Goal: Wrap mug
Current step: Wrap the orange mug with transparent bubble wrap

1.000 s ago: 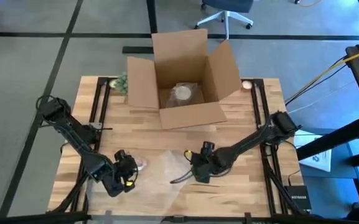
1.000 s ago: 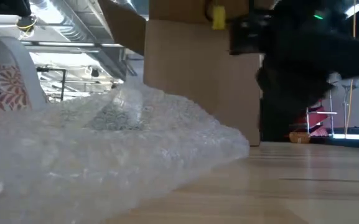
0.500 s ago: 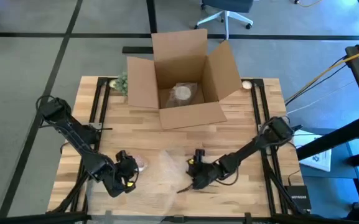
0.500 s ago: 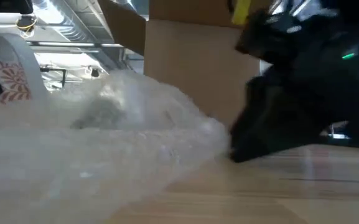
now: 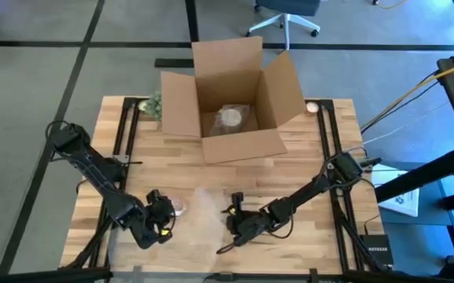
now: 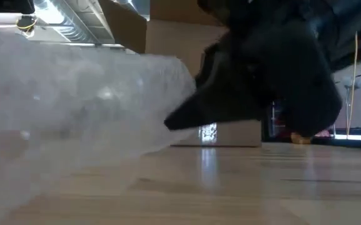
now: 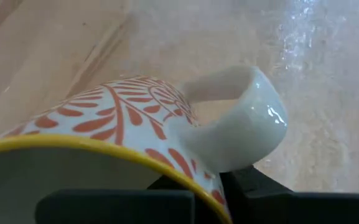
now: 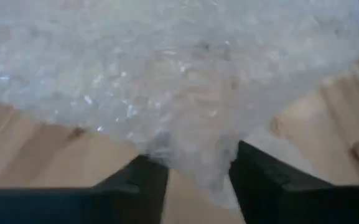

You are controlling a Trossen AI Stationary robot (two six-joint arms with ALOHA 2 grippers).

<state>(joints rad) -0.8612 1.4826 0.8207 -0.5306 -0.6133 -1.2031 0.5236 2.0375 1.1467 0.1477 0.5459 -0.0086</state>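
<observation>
Now right fingers (image 5: 228, 223), pinching bubble wrap (image 5: 199, 216), have dragged it toward the left-gripped mug (image 5: 176, 207).

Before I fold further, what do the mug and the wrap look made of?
Mug: likely glazed ceramic, with a glossy white handle, orange leaf pattern and yellow rim. Wrap: apparently clear plastic bubble wrap, its translucent surface dotted with small glinting bubbles.

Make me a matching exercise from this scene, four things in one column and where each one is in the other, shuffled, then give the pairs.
1. mug
2. bubble wrap
3. cardboard box
4. office chair

A. on the floor beyond the table
B. pinched by the right gripper
C. held by the left gripper
D. open at the table's far edge

Pairs: 1-C, 2-B, 3-D, 4-A
</observation>
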